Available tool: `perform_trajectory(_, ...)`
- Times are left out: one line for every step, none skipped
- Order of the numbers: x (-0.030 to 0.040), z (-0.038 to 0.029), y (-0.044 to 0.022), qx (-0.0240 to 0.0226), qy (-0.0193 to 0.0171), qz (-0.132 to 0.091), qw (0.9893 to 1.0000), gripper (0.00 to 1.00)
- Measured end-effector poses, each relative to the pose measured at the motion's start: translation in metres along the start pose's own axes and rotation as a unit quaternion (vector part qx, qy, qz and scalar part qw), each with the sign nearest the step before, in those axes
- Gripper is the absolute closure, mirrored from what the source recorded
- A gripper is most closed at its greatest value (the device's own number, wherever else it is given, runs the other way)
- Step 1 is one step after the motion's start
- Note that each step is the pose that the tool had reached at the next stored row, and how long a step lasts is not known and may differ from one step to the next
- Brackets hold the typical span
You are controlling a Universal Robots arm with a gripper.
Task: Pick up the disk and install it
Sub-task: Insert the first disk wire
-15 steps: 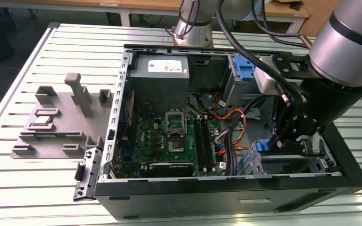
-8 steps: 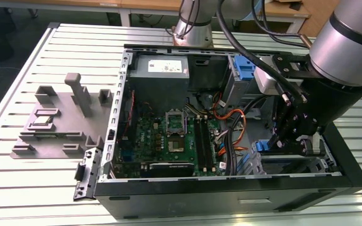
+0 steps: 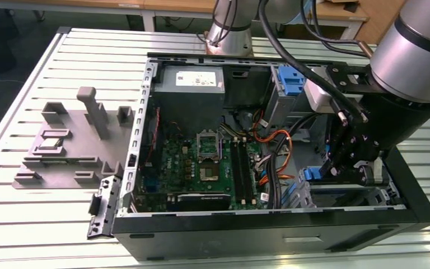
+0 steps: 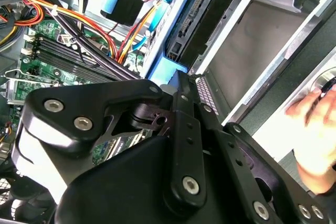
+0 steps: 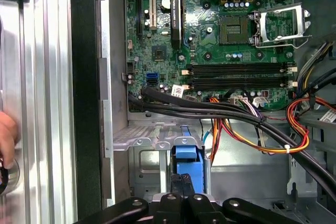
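Currently one disk (image 4: 195, 22) is standing edge-on in the metal drive bay (image 5: 144, 140) at the corner of the case (image 3: 275, 235) on the exterior view's right. It is showing a dark side with a connector row, framed by a blue plastic carrier. One gripper (image 5: 185, 184) is reaching down into that bay, its fingers drawn narrow and closed beside the carrier's blue end. One motherboard (image 5: 220, 40) is lying beside the bay, with a bundle of black, orange and yellow cables (image 5: 252, 135) running between them. One person's hand (image 4: 315, 129) is resting outside the case wall. One grey fixture (image 3: 65, 145) is sitting on the slatted tabletop (image 3: 51, 224).
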State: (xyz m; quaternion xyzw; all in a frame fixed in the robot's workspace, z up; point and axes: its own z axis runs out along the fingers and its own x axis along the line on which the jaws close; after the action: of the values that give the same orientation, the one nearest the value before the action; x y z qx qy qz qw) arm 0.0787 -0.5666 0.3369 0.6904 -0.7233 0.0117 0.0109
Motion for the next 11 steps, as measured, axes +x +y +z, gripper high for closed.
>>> perform_trajectory(0.0000,0.0000,0.0000,0.0000,0.0000,0.000,1.0000,0.90)
perform_trajectory(0.0000,0.0000,0.0000,0.0000,0.0000,0.000,1.0000,0.90)
perform_trajectory(0.0000,0.0000,0.0000,0.0000,0.0000,0.000,1.0000,0.90)
perform_trajectory(0.0001,0.0000,0.0000,0.0000,0.0000,0.000,1.0000,0.90)
perform_trajectory(0.0001,0.0000,0.0000,0.0000,0.0000,0.000,1.0000,0.90)
perform_trajectory(0.0001,0.0000,0.0000,0.0000,0.0000,0.000,1.0000,0.90)
perform_trajectory(0.0002,0.0000,0.0000,0.0000,-0.0002,0.000,1.0000,0.90)
perform_trajectory(0.0003,0.0000,-0.0001,0.0000,-0.0002,0.000,1.0000,0.90)
perform_trajectory(0.0002,0.0000,-0.0007,-0.0001,-0.0003,0.000,1.0000,0.90)
perform_trajectory(0.0002,0.0000,-0.0016,-0.0003,-0.0005,0.000,1.0000,0.90)
perform_trajectory(0.0003,0.0001,-0.0032,-0.0004,-0.0011,0.000,1.0000,0.90)
